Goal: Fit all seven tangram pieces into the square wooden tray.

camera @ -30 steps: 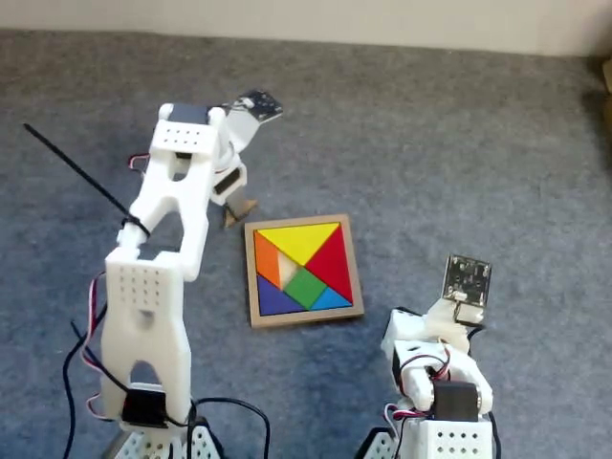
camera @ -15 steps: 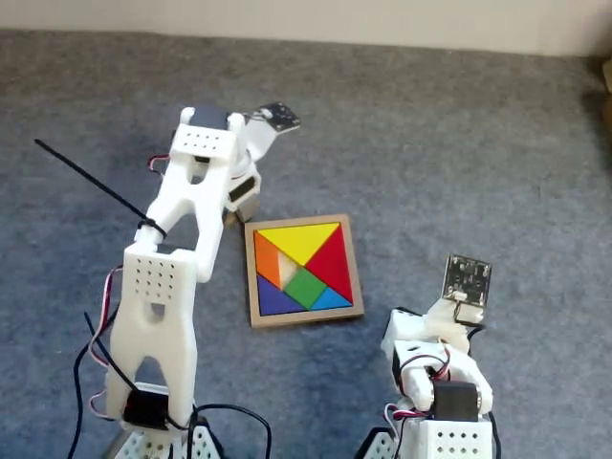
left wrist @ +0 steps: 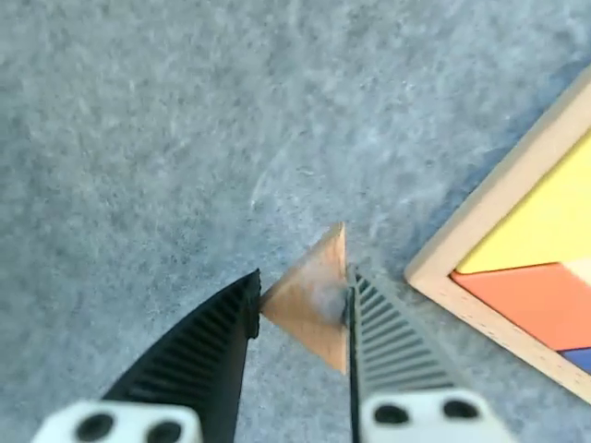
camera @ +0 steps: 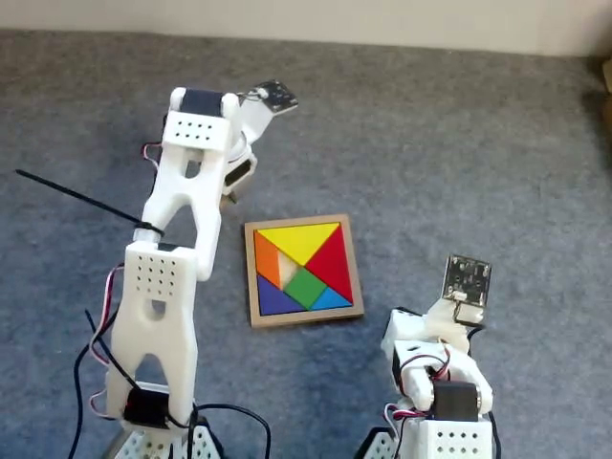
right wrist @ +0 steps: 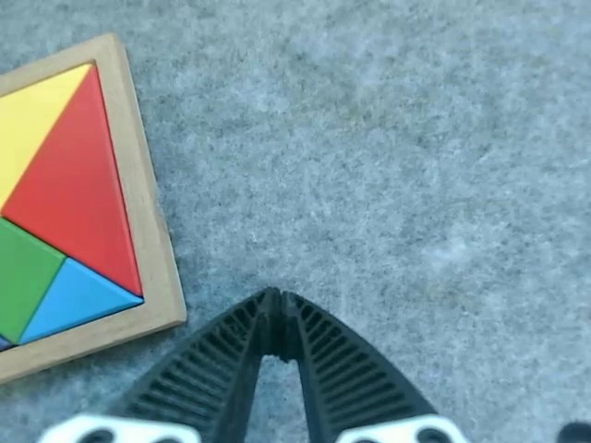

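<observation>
Grey carpet (camera: pixel 459 143) | pale wall strip (camera: pixel 382 19) behind | left claw (left wrist: pixel 303 277) pinches wooden triangle (left wrist: pixel 314 314)

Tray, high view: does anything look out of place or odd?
Yes. The tray has a pale triangular gap beside the orange piece, and a plain wooden triangle is outside it over the carpet, between the left gripper's fingers.

Softly, evenly lit from above.
Brightest on the white left arm (camera: pixel 158 287) at left of the high view, with pale, soft-edged shadow on the grey carpet (camera: pixel 459 143) close under it. Darker at lower centre of both wrist views: beneath the wooden triangle (left wrist: pixel 314 318) in the left gripper (left wrist: pixel 303 288), under the right gripper (right wrist: pixel 280 318).
</observation>
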`<action>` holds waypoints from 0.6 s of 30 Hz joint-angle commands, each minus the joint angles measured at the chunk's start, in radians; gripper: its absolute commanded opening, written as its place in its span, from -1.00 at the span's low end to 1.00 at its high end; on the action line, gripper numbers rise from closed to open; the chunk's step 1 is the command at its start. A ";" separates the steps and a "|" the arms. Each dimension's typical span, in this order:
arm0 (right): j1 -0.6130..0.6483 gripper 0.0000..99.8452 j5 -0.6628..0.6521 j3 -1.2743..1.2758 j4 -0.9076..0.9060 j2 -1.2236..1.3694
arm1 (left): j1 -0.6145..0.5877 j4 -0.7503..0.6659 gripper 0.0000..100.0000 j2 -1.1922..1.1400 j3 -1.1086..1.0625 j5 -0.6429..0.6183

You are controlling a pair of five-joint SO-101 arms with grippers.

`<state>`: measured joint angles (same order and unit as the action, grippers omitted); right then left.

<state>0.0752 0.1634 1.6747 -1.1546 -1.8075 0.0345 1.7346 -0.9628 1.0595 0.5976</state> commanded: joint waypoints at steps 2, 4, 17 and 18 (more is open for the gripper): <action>-0.015 -0.97 0.011 0.145 0.025 -0.008 | 0.039 0.029 -0.96 0.018 0.064 -0.003; -0.015 -0.97 0.011 0.145 0.025 -0.008 | 0.056 0.032 -0.96 0.019 0.062 0.018; -0.015 -0.97 0.011 0.145 0.025 -0.008 | 0.194 0.028 -0.96 0.463 -0.440 0.135; -0.015 -0.97 0.011 0.145 0.025 -0.008 | 0.206 0.026 -0.96 0.501 -0.495 0.155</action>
<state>0.0752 0.1634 1.6747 -1.1546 -1.8075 0.1665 1.7545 -0.6851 0.7633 0.6774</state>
